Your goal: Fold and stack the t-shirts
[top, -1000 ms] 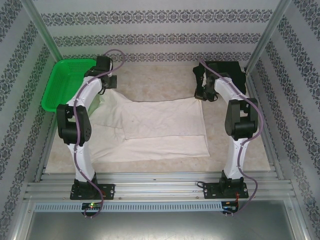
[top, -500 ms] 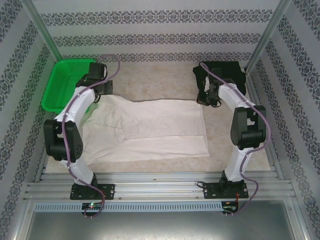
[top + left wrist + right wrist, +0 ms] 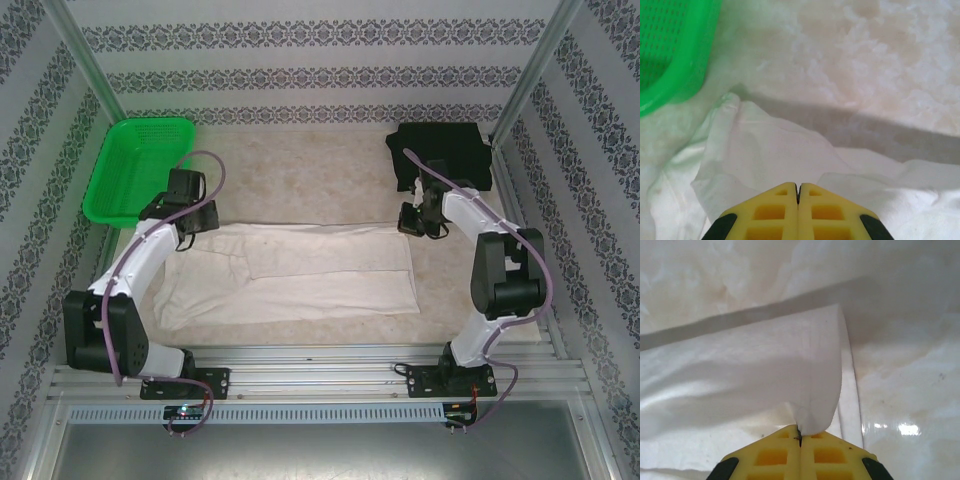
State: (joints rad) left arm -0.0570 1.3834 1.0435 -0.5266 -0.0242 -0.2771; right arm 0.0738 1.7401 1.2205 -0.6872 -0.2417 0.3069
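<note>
The white t-shirt (image 3: pixel 300 280) lies spread across the middle of the table, partly folded, with its far edge lifted. At the shirt's far left corner my left gripper (image 3: pixel 190 226) is shut on the cloth; in the left wrist view the yellow fingertips (image 3: pixel 798 186) press together with the white t-shirt (image 3: pixel 770 160) bunched in front. My right gripper (image 3: pixel 411 224) is shut on the far right corner, and a flap of the white t-shirt (image 3: pixel 765 355) rises from between its tips (image 3: pixel 799 429). The black t-shirt (image 3: pixel 445 150) sits folded at the back right.
A green mesh basket (image 3: pixel 135 170) stands at the back left, close to my left gripper, and its rim (image 3: pixel 670 50) shows in the left wrist view. Bare marbled tabletop (image 3: pixel 300 170) lies beyond the shirt. Patterned walls and metal posts enclose the table.
Both grippers have come toward the near edge, dragging the white shirt's far edge with them, so the cloth covers less depth. The arms have stretched outward.
</note>
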